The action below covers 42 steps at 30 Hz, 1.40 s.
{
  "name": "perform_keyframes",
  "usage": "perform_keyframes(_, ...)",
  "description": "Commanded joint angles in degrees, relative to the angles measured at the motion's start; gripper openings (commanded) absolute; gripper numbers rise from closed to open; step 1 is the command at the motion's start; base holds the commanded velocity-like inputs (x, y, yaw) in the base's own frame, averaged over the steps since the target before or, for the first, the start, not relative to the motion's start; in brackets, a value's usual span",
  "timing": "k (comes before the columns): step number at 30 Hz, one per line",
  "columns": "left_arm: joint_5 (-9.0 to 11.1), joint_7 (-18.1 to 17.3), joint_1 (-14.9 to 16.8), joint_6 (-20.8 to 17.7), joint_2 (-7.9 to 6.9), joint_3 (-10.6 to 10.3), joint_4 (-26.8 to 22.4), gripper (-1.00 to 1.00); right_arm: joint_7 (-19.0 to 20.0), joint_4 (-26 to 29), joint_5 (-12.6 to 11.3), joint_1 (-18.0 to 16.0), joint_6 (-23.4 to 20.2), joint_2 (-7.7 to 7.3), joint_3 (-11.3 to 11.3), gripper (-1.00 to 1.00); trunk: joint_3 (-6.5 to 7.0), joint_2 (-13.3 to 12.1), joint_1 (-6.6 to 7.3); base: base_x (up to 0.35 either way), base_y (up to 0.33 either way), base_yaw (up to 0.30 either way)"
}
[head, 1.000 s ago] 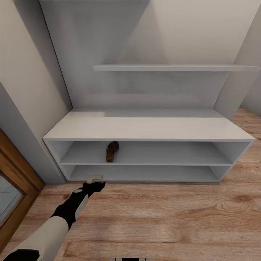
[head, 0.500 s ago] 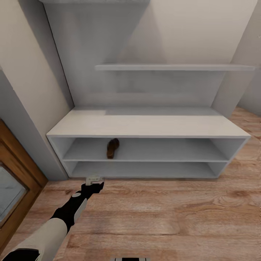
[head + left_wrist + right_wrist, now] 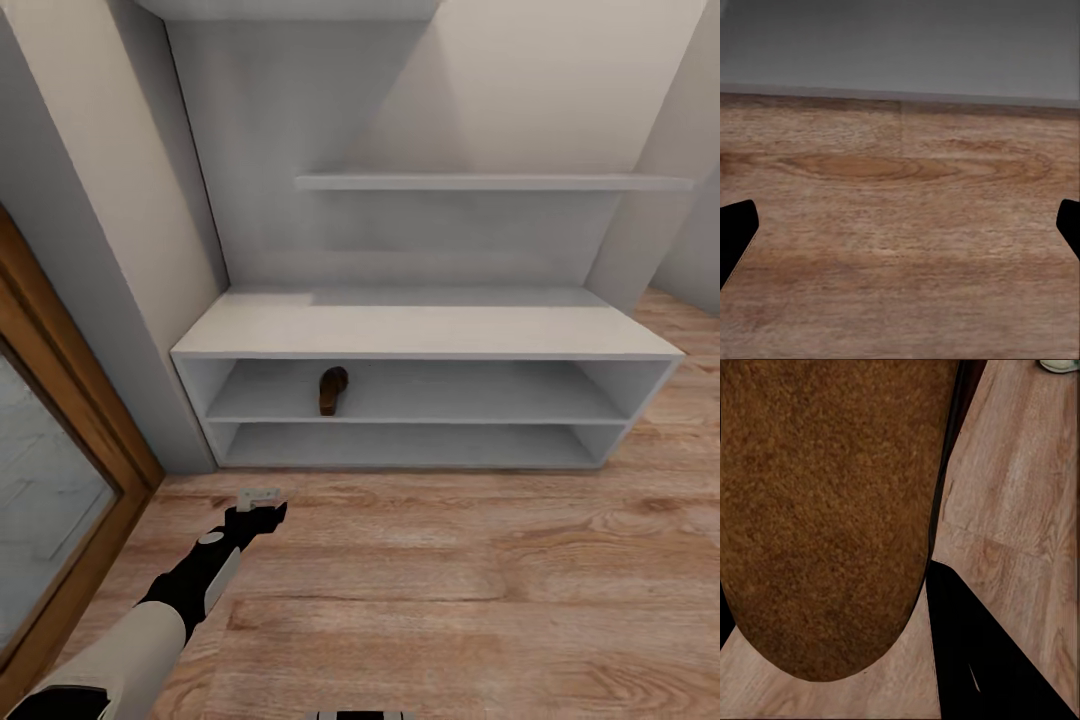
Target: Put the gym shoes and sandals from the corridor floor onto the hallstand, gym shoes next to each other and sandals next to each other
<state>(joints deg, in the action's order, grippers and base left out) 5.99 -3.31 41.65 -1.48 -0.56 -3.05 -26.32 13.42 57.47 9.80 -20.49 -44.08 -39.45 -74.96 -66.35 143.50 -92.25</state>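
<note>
Plainly, the right hand's brown sandal (image 3: 825, 517), apparently pinched, could slip free, while the spread left hand (image 3: 259, 497) hovers empty over floor (image 3: 480, 600).

The sandal (image 3: 333, 389) on the upper tier of the rack (image 3: 420, 335), near its left end, is too small to show its strap; in the right wrist view a brown sandal (image 3: 825, 510) is cut by the top and left edges, and hides how the right gripper stands; of the left gripper (image 3: 900, 229) only two dark tips show, at the side edges; the door (image 3: 50, 500) is cut at the left.
</note>
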Motion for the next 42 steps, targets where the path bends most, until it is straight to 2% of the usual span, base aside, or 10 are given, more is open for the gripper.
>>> perform_keyframes(1,0.6,-0.03,0.01,-0.17,-0.06,-0.34,-0.04,1.0,0.29,0.09,0.4,-0.09,-0.3,-0.01,-0.11,-1.0,-0.05,0.02,0.04,-0.218,0.218,0.0)
perform_keyframes(10,0.6,-0.03,0.01,-0.18,-0.06,-0.38,0.1,1.0,0.21,0.09,0.4,-0.11,-0.3,-0.01,0.06,-1.0,-0.05,0.02,0.04,-0.129,0.13,0.0)
perform_keyframes(28,0.54,-0.13,0.01,-0.13,-0.01,-0.38,0.07,1.0,0.16,0.09,0.46,-0.09,-0.3,-0.01,0.17,-1.0,-0.05,0.02,0.04,-0.123,-0.043,0.0)
perform_keyframes(31,0.64,-1.05,0.01,-0.04,-0.25,-0.27,0.12,1.0,0.12,0.09,0.53,-0.1,-0.3,-0.01,0.19,-1.0,-0.05,0.02,0.04,-0.015,-0.006,0.0)
perform_keyframes(34,0.73,-4.18,0.01,0.01,-0.65,-0.19,0.15,1.0,0.12,0.09,0.55,-0.1,-0.3,-0.01,0.18,-1.0,-0.05,0.02,0.04,-0.004,-0.002,0.0)
perform_keyframes(36,0.8,-10.53,0.01,0.16,-2.24,0.0,0.21,1.0,0.12,0.09,0.51,-0.1,-0.3,-0.01,0.17,-1.0,-0.05,0.02,0.04,-0.001,0.0,0.0)
perform_keyframes(37,0.82,-12.15,0.01,0.28,-2.74,0.03,0.25,1.0,0.12,0.09,0.52,-0.1,-0.3,-0.01,0.17,-1.0,-0.05,0.02,0.04,0.0,0.0,0.0)
perform_keyframes(38,0.86,-15.58,0.01,0.7,-3.74,0.07,0.43,1.0,0.12,0.06,0.54,-0.09,-0.3,-0.01,0.17,-1.0,-0.05,0.02,0.04,0.0,0.0,0.0)
perform_keyframes(39,1.16,-21.1,0.01,2.1,-5.23,0.15,1.14,1.0,0.12,0.0,0.51,-0.1,-0.3,0.05,0.21,-1.0,-0.05,0.02,0.04,0.0,0.0,0.0)
perform_keyframes(42,2.74,-28.35,0.01,5.01,-6.79,0.2,2.74,1.0,0.18,-0.12,0.44,-0.13,-0.3,0.22,0.26,-1.0,-0.05,0.02,0.04,0.0,0.0,0.0)
